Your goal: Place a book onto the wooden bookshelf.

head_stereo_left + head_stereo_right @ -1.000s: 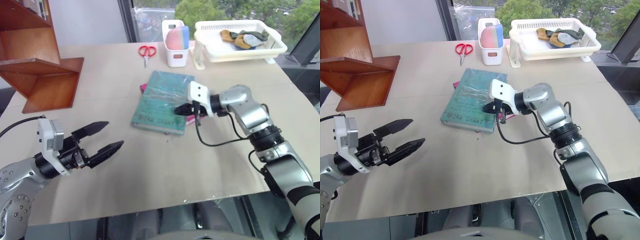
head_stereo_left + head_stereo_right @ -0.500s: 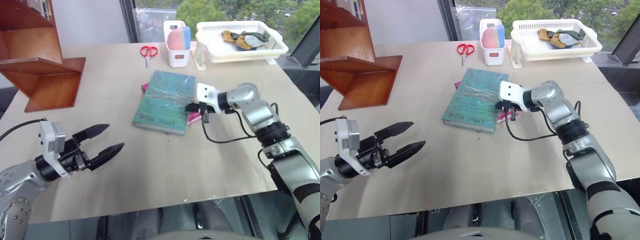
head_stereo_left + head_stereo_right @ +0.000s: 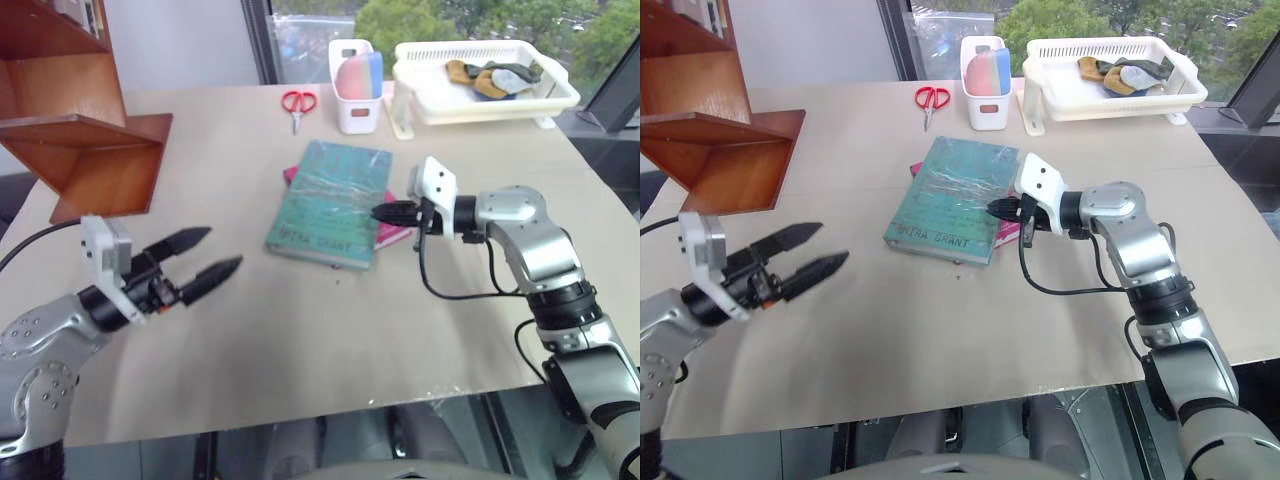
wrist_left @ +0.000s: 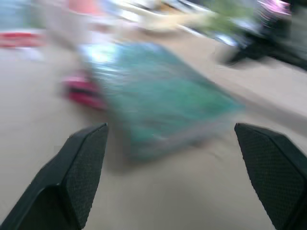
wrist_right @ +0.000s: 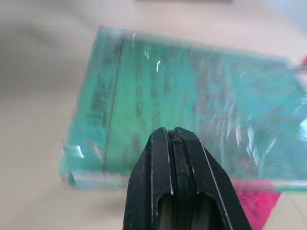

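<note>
The teal book [image 3: 330, 203] lies flat in the middle of the table, on top of a smaller pink book [image 3: 397, 235] that sticks out at its right. My right gripper [image 3: 384, 212] is shut, empty, and points left at the book's right edge, just above it. In the right wrist view its shut fingertips [image 5: 171, 132] sit over the glossy cover [image 5: 192, 91]. My left gripper [image 3: 222, 251] hovers open to the left of the book, pointing towards it with bare table between. The wooden bookshelf [image 3: 95, 150] stands at the far left.
Red scissors [image 3: 294, 103], a white cup [image 3: 354, 108] with pink and blue items, and a white basket [image 3: 545, 98] holding cloths line the table's far side. The table's near edge runs beneath both arms.
My right gripper, still shut, has drawn back to the right from over the book's cover to its right edge and risen a little. My open left gripper has moved forward towards the book.
</note>
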Motion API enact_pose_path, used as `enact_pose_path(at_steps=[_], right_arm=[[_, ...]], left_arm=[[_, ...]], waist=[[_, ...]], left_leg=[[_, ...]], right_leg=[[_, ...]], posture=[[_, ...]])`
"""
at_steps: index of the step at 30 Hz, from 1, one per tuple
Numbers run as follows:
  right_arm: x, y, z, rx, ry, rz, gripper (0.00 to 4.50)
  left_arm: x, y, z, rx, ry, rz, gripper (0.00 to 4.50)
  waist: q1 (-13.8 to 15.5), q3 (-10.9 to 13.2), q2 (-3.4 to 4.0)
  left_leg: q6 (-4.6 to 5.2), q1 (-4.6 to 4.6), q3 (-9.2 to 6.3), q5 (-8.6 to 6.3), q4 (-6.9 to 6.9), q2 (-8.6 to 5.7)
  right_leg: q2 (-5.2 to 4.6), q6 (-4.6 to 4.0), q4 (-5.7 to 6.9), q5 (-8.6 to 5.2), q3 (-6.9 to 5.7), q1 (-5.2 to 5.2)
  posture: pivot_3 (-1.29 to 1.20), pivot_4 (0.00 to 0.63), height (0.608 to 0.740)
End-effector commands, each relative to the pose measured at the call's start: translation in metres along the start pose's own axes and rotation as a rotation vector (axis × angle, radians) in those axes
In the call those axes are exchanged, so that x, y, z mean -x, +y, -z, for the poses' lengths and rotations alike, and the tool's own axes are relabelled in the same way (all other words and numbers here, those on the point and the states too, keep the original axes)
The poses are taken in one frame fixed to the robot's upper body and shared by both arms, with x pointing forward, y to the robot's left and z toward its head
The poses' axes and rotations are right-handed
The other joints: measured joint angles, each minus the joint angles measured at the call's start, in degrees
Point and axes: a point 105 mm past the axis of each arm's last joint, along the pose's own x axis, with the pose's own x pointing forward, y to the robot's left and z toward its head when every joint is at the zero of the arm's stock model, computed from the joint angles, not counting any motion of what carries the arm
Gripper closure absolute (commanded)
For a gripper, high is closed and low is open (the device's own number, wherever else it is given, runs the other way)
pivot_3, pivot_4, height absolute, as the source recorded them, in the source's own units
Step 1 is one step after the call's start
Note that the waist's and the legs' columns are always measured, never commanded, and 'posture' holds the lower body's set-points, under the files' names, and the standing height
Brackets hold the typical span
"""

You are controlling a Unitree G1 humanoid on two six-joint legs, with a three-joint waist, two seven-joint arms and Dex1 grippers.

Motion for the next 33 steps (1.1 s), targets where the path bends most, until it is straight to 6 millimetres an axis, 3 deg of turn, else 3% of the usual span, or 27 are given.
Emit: enact_pose_path(at_steps=[1, 2, 4, 5, 6, 8, 14, 19, 25, 33], right_arm=[[0.017, 0.006, -0.041, -0.015, -0.18, 0.05, 3.89], [0.02, 0.011, -0.043, -0.026, -0.193, 0.046, 3.59], [0.026, 0.019, -0.037, -0.028, -0.176, 0.071, 2.43], [0.032, 0.02, -0.031, -0.012, -0.159, 0.116, 2.28], [0.037, 0.021, -0.026, 0.0, -0.149, 0.147, 1.71], [0.043, 0.025, -0.023, 0.009, -0.143, 0.169, 1.02], [0.063, 0.044, -0.019, 0.038, -0.116, 0.22, 1.02], [0.083, 0.05, -0.002, 0.014, -0.022, 0.324, 1.02], [0.091, 0.05, 0.002, 0.0, 0.001, 0.399, 1.02], [0.091, 0.051, 0.003, -0.01, 0.008, 0.408, 1.02]], left_arm=[[-0.016, 0.023, 0.011, 0.144, 0.086, -0.163, 0.0], [-0.022, 0.026, 0.014, 0.195, 0.106, -0.176, 0.0], [-0.036, 0.03, 0.021, 0.338, 0.153, -0.168, 0.0], [-0.048, 0.031, 0.024, 0.437, 0.19, -0.136, 0.0], [-0.058, 0.03, 0.026, 0.502, 0.225, -0.109, 0.0], [-0.071, 0.029, 0.026, 0.593, 0.258, -0.064, 0.0], [-0.111, 0.028, 0.032, 0.787, 0.354, 0.052, 0.0], [-0.13, 0.002, 0.029, 0.838, 0.427, 0.221, 0.0], [-0.123, -0.016, 0.019, 0.898, 0.473, 0.342, 0.0], [-0.111, -0.05, 0.027, 0.941, 0.544, 0.453, 0.0]], waist=[[0.06, 0.03, -0.06], [0.18, 0.03, -0.07], [0.58, 0.01, -0.15], [0.75, 0.01, -0.16], [0.94, 0.01, -0.16], [1.33, 0.08, -0.27], [0.93, 0.09, -0.28], [0.74, 0.11, -0.29], [0.76, 0.12, -0.31], [0.88, 0.13, -0.32]], left_leg=[[0.0, -0.02, -0.02, 0.0, 0.01, 0.0], [0.0, -0.03, -0.02, 0.0, 0.02, 0.0], [0.0, -0.02, -0.08, 0.0, 0.02, -0.02], [0.0, -0.01, -0.1, 0.0, 0.02, -0.02], [0.0, -0.01, -0.11, 0.0, 0.02, -0.02], [0.0, -0.09, -0.28, 0.01, 0.05, -0.11], [0.0, -0.21, -0.41, 0.01, 0.16, -0.19], [-0.01, -0.28, -0.42, 0.01, 0.12, -0.19], [-0.01, -0.33, -0.46, 0.01, 0.17, -0.19], [-0.01, -0.35, -0.5, 0.01, 0.19, -0.19]], right_leg=[[0.0, 0.01, 0.01, 0.01, 0.0, 0.01], [0.01, 0.01, 0.0, 0.01, 0.0, 0.0], [0.02, 0.02, 0.0, 0.01, -0.04, 0.04], [0.04, 0.02, -0.01, 0.0, -0.07, 0.05], [0.05, 0.02, 0.0, 0.0, -0.08, 0.06], [0.06, 0.02, 0.02, 0.0, -0.22, 0.1], [0.06, 0.03, -0.03, -0.01, -0.28, 0.08], [0.09, 0.02, -0.06, -0.02, -0.26, -0.02], [0.08, 0.04, -0.04, -0.03, -0.28, -0.03], [0.05, 0.04, -0.02, -0.03, -0.3, -0.01]], posture=[[0.0, 0.15, 0.74], [0.0, 0.15, 0.74], [0.0, 0.15, 0.74], [0.0, 0.15, 0.74], [0.0, 0.15, 0.74], [0.0, 0.15, 0.74], [0.0, 0.15, 0.74], [0.0, 0.15, 0.74], [0.0, 0.15, 0.74], [0.0, 0.15, 0.74]])
